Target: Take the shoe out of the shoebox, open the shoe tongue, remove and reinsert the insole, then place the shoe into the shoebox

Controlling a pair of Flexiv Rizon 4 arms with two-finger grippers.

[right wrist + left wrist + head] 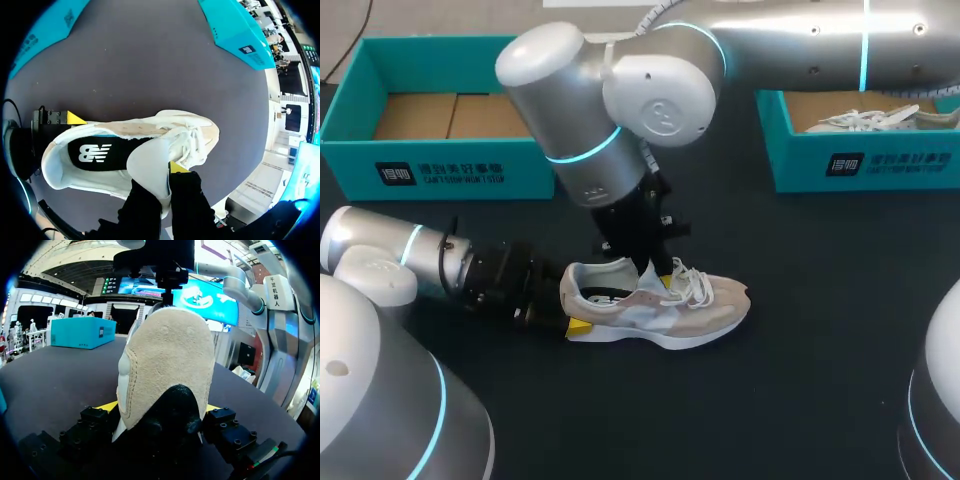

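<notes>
Head view is showing the shoe (pixel 665 310) sitting upright on its sole on the table (pixel 800 390), out in front of the empty box (pixel 360 165). Its long axis is running across the table, heel pointing toward my left arm, toe toward my right side. At the heel, the left gripper (pixel 565 322) is clamping from both sides, fingers spread just the heel's width. Over the laces, the right gripper (pixel 164 172) is pinching the tongue (pixel 150 162) and holding it up, so the insole (pixel 97 152) is showing. By my reading this one is handling light: soft upper, floppy tongue, firmer sole and heel cup. That heel cup is looking like the steadying hold, and the thin, bendy insole is best taken at its heel edge.
</notes>
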